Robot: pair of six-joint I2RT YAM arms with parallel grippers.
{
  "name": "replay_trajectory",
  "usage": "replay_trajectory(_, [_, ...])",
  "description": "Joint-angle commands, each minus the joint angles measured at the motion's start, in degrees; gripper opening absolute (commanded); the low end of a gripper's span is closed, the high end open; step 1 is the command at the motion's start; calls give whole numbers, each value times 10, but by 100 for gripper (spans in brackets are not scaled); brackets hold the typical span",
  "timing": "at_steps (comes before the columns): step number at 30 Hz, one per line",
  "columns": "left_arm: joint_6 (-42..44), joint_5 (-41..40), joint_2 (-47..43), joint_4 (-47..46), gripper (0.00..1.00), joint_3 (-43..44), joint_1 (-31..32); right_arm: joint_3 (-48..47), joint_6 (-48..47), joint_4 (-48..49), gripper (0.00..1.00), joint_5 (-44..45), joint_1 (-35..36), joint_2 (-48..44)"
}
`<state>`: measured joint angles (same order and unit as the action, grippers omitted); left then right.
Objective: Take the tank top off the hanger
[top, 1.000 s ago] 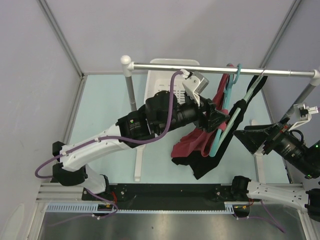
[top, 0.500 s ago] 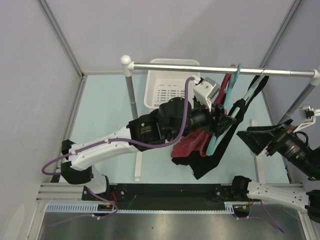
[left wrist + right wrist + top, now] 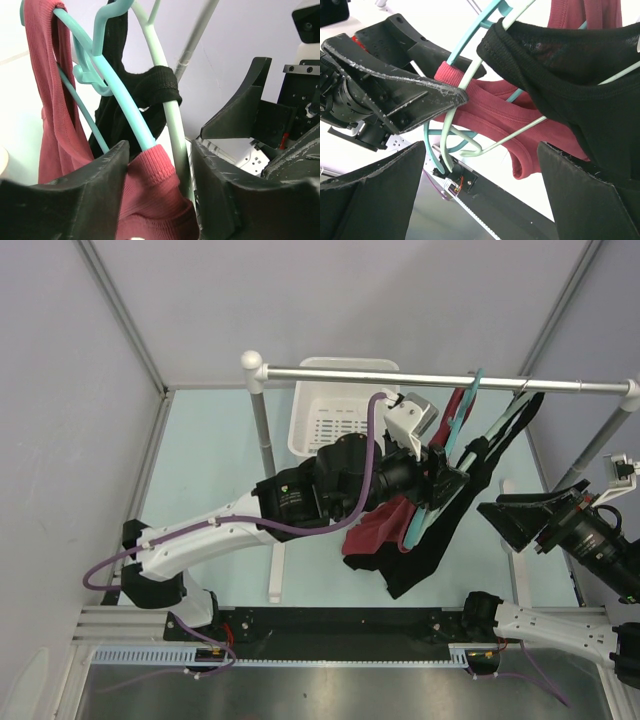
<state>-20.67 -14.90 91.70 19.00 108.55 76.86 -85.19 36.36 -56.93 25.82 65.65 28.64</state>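
Note:
A red tank top [image 3: 375,530] hangs on a teal hanger [image 3: 415,525] from the metal rail [image 3: 330,373]. A black tank top [image 3: 440,540] hangs beside it on a pale green hanger [image 3: 172,125]. My left gripper [image 3: 445,485] is closing on the red tank top's strap [image 3: 150,180] where it sits on the teal hanger's arm [image 3: 120,95]; the pale green hanger's arm lies against the right finger. My right gripper [image 3: 505,520] is open and empty, to the right of the clothes, facing them. The right wrist view shows the red top [image 3: 520,120] and the black top [image 3: 580,75].
A white slotted basket [image 3: 330,420] sits on the table behind the rail. The rail's left post [image 3: 262,420] stands beside the left arm, its right post [image 3: 600,440] above the right arm. Grey walls enclose the cell.
My left arm shifted slightly right among the hangers. The teal hanger and black top tilted slightly. The right gripper drew back a little to the right.

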Motion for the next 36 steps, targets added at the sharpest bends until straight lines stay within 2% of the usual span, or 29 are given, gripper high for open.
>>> replay_trajectory(1, [1,2,-42,-20,54,3,1,-4,-4,3,100,-10,-3,-5])
replay_trajectory(9, [1,4,-57,-29,33,-20,1,-3,-5,6,100,-15,-7,-3])
replay_trajectory(12, [3,8,-51,-26,29,-16,1,-3,-5,9,100,-19,-7,1])
replay_trajectory(16, [4,13,-44,-17,32,-10,1,-6,-5,8,100,-24,-10,4])
replay_trajectory(17, [4,13,-43,-15,35,-8,1,-7,-5,8,100,-25,-10,4])
replay_trajectory(18, [2,13,-38,-9,42,-5,1,-7,-5,7,100,-25,-10,5])
replay_trajectory(19, [2,13,-35,-6,44,-3,2,-7,-6,6,100,-24,-10,6])
replay_trajectory(23, [3,10,-20,9,45,10,1,-7,-7,9,100,-26,-11,7])
replay_trajectory(26, [6,7,-8,19,36,26,2,-9,-8,8,100,-27,-12,8])
replay_trajectory(27, [10,6,-7,23,25,32,1,-9,-9,8,100,-28,-12,7])
replay_trajectory(29, [13,3,-3,27,17,48,1,-11,-9,8,100,-27,-12,8])
replay_trajectory(30, [18,1,-3,31,5,54,1,-11,-9,8,100,-28,-12,7])
replay_trajectory(31, [19,-1,-5,33,2,61,1,-12,-9,7,100,-29,-13,7])
replay_trajectory(36, [35,-10,-18,40,0,89,1,-17,-12,6,100,-29,-14,8])
